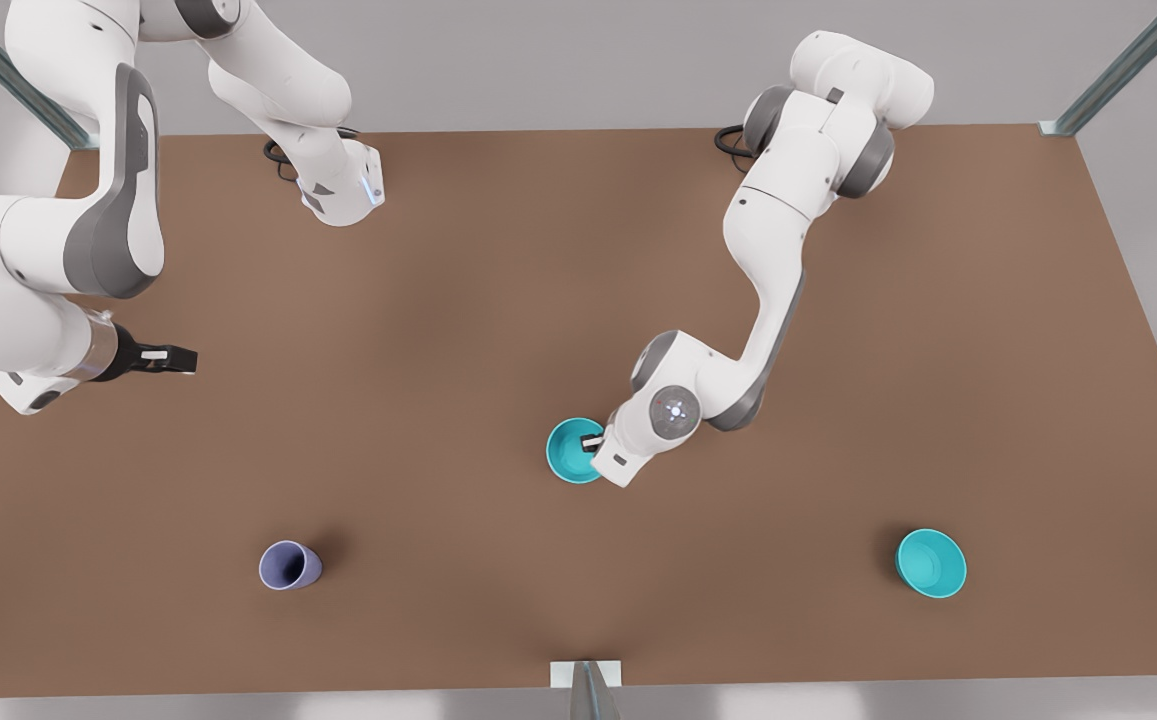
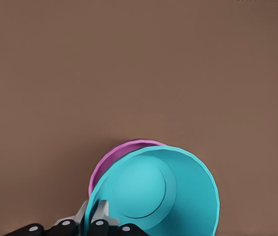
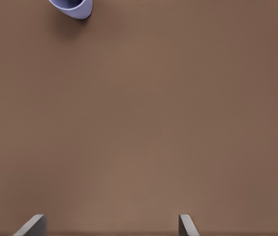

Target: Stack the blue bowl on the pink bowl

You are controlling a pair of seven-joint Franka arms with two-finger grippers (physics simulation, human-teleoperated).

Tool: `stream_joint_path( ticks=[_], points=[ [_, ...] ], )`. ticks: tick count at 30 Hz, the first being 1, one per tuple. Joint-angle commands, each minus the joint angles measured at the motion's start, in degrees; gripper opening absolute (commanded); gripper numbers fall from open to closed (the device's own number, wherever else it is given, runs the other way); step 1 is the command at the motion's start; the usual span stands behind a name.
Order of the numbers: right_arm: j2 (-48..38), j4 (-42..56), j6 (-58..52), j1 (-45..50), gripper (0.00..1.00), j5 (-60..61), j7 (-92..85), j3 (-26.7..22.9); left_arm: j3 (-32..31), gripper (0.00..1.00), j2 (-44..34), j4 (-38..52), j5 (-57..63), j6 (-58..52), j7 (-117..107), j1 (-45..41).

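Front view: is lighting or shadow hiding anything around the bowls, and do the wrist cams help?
Front view: even light, soft shadows beside the cup and the paler bowl; the left gripper and its wrist cover part of the blue bowl. Left wrist view: no glare; the pink bowl peeks out as a crescent behind the blue one. Right wrist view: the right gripper is open over the table, faint shadow under the cup.

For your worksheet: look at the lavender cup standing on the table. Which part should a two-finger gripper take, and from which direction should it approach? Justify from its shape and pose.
Grip the lavender cup by its rim wall, one finger inside and one outside, coming down from above. It appears to stand upright with its open mouth up and bare table around it. The right gripper, open and waiting, is the nearer one; the left gripper is shut on the blue bowl.
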Motion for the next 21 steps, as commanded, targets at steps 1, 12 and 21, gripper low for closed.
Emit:
stream_joint_path(
  ticks=[1,12,21],
  points=[
    [0.0,0.0,0.0,0.0,1.00,0.0,-0.4,0.0,0.0,0.21,0.0,0.0,-0.3,0.4,-7.6,-0.3],
    [0.0,-0.1,0.0,0.0,1.00,0.0,-0.4,0.0,22.7,1.00,-24.4,2.6,10.3,-43.9,26.3,1.2],
    [-0.2,0.0,0.1,-0.3,1.00,0.3,-0.3,0.0,-0.3,1.00,-42.3,-15.9,17.1,-36.3,27.2,21.4]
  ],
)
